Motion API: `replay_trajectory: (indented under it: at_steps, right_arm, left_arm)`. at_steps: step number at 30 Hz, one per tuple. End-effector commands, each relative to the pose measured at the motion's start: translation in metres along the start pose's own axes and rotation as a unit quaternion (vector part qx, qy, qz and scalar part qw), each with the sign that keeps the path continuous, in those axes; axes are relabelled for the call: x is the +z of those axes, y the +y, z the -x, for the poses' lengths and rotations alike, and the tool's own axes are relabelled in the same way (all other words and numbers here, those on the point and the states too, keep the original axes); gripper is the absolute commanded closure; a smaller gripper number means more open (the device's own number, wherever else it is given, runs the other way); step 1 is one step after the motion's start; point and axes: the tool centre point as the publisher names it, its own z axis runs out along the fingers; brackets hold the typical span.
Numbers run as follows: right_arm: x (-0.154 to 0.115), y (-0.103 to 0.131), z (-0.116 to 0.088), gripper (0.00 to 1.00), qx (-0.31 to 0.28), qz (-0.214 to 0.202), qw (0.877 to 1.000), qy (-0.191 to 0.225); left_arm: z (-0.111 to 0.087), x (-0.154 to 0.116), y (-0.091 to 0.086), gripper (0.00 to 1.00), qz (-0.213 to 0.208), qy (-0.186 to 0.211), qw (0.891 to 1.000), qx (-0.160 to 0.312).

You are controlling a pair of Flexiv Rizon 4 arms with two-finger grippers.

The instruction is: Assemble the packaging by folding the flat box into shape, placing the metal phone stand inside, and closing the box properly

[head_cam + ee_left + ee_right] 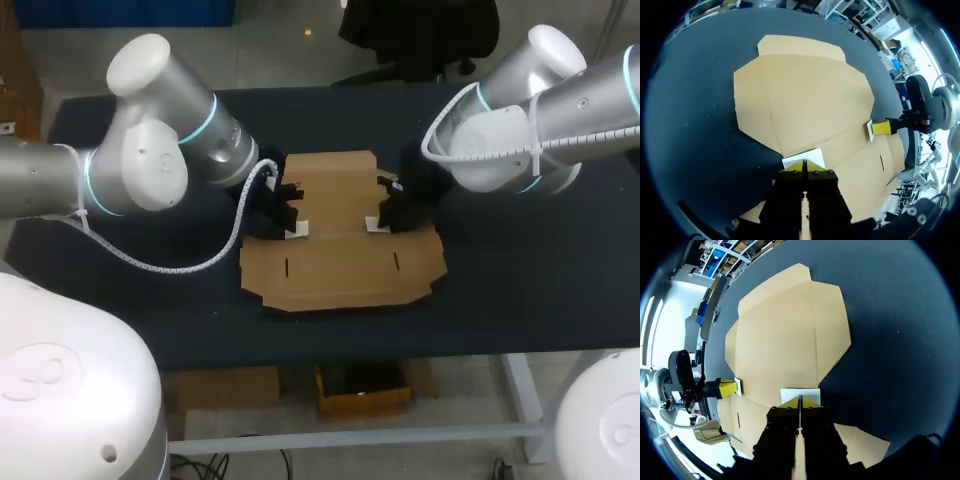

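Head view: I am holding left gripper (292,224) and right gripper (384,219), both pinched closed and empty, at the flat box's (340,265) side folds; pressing evenly seems advisable.

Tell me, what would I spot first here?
A big flat brown cardboard box blank lies spread out in the middle of the black table. The left gripper, yellow tips together, touches a small white patch at one side edge of it, and the right gripper does the same at the opposite edge.
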Motion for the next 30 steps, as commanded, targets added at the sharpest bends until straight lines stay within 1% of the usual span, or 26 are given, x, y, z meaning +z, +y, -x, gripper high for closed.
replay_trajectory:
  at_steps: [1,3,5,7,8,13,22,30]
  right_arm:
    - [0.007,0.001,-0.002,1.0,0.004,-0.007,1.0,-0.014]
    - [0.009,0.0,-0.002,1.0,0.012,-0.009,0.999,-0.029]
    - [0.012,0.0,-0.002,1.0,0.012,-0.01,0.999,-0.028]
    - [0.013,-0.001,-0.001,1.0,0.018,-0.012,0.999,-0.034]
    - [0.014,-0.002,0.0,1.0,0.019,-0.012,0.999,-0.034]
    - [0.013,-0.004,0.001,1.0,0.026,-0.013,0.999,-0.039]
    - [-0.007,-0.005,0.001,1.0,0.027,0.009,0.999,-0.021]
    - [-0.029,-0.004,0.013,1.0,0.025,0.026,0.999,0.002]
  left_arm:
    - [-0.004,0.009,-0.001,1.0,0.002,-0.019,1.0,-0.004]
    - [-0.004,0.011,-0.001,1.0,0.001,-0.024,1.0,-0.006]
    - [-0.004,0.013,0.0,1.0,-0.002,-0.038,0.999,-0.01]
    - [-0.003,0.014,0.0,1.0,-0.002,-0.041,0.999,-0.012]
    - [-0.003,0.014,0.0,1.0,-0.005,-0.048,0.999,-0.015]
    - [-0.001,0.01,0.002,1.0,-0.007,-0.055,0.998,-0.022]
    - [-0.003,-0.009,0.002,1.0,-0.019,-0.06,0.998,-0.023]
    - [0.002,-0.026,-0.001,1.0,-0.024,-0.059,0.998,-0.025]
